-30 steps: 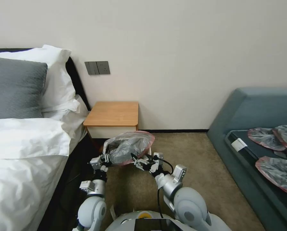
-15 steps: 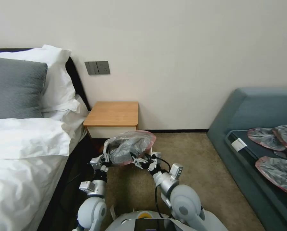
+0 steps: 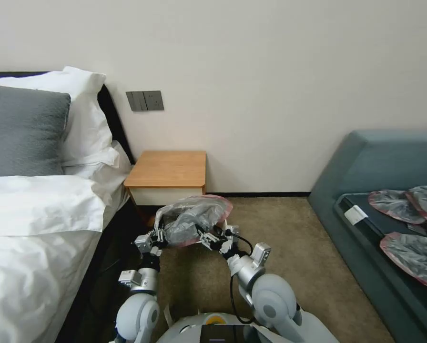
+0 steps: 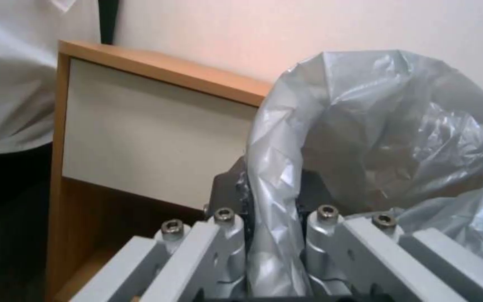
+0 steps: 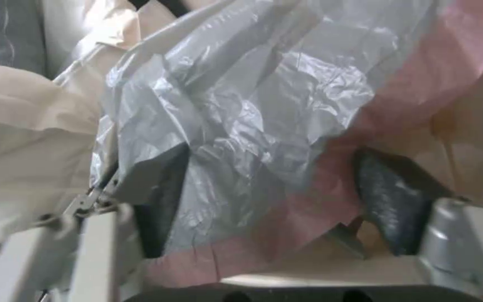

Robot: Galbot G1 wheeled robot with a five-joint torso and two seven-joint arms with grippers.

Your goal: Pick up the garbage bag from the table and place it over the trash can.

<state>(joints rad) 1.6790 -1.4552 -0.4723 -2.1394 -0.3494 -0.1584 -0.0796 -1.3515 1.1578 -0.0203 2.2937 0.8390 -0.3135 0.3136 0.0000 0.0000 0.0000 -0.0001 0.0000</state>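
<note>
**Supervisor:** Where do we stand on the bag?

**Operator:** It's off the small wooden nightstand with the orange-brown top and white drawer front [image 3: 168, 169], so I'd call the pickup done. The thin crinkled silver-grey plastic garbage bag with the pink-red rim [image 3: 192, 219] hangs low in front of that table, above the carpet, stretched between my two arms.

**Supervisor:** And the grippers?

**Operator:** The left gripper [image 3: 159, 234] is pinching a fold of the film; in the left wrist view the plastic runs straight down between its pressed fingers [image 4: 227, 235]. The right gripper [image 3: 208, 237] sits at the bag's near rim on the other side. In the right wrist view its dark pads [image 5: 390, 197] stand spread, with pink rim and grey film draped between them, so I wouldn't say it has clamped anything.

**Supervisor:** What's left?

**Operator:** As I judge it, the whole placement. I can't make out the bin from here, so the bag must yet be opened and seated over its rim.
</note>
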